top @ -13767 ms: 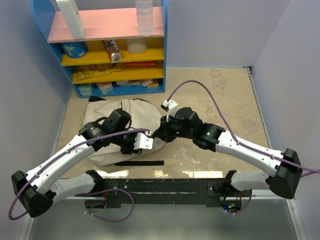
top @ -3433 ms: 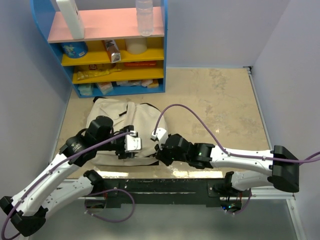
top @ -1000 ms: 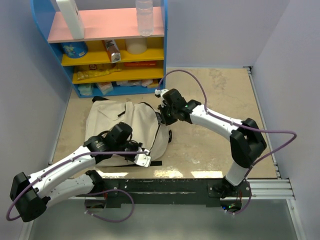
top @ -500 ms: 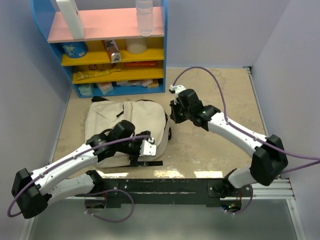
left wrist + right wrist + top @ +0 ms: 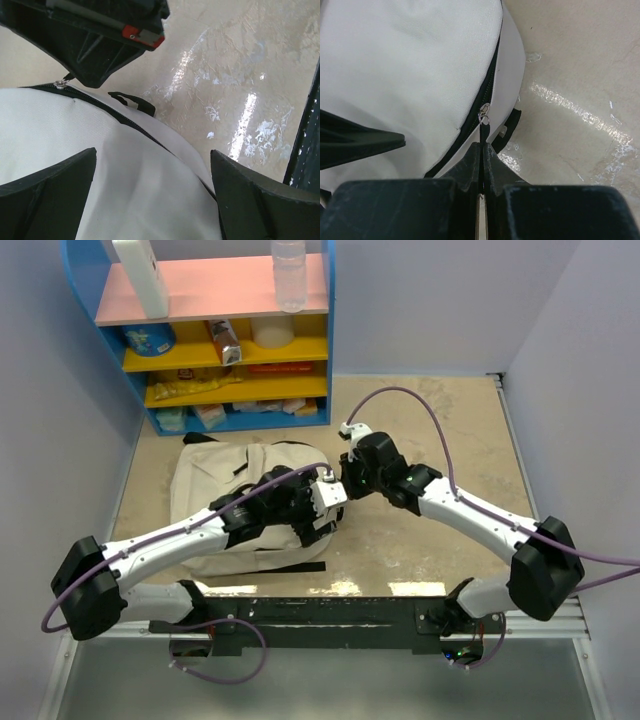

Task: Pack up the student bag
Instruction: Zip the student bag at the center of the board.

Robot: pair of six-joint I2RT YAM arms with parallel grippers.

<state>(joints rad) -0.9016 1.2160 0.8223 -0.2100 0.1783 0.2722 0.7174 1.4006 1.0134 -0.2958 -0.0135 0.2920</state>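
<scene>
Rail: the black rail (image 5: 330, 610) runs along the near edge, and both arms start from it.
Left gripper: I see the left gripper (image 5: 152, 165) over the right end of the bag with its jaws wide open. Nothing is between them.
Left fingers: the two dark fingers (image 5: 45, 187) stand on either side of the cream cloth. I cannot tell if they touch it.
Strap: a black strap (image 5: 290, 567) lies flat on the table along the near side of the bag.
Bag: the bag (image 5: 215, 475) lies flat on the table, left of the middle and in front of the shelf. It is cream cloth, with a black zip along its right edge.
Right gripper: the right gripper (image 5: 481, 150) is at the bag's right edge, just beside the left gripper. Its jaws are closed on the zip pull.
Zip pull: the zip pull (image 5: 484, 116) is a small metal piece on the black zip. Its dark tab goes down between the right fingertips.
Table: the table (image 5: 450, 430) is beige, marbled and shiny.
Shelf: the shelf (image 5: 330, 340) is blue with yellow boards and a pink top. It stands at the far left, behind the bag, with small packets on the boards.
Bottle: a clear bottle (image 5: 288, 270) stands upright on the pink top.
</scene>
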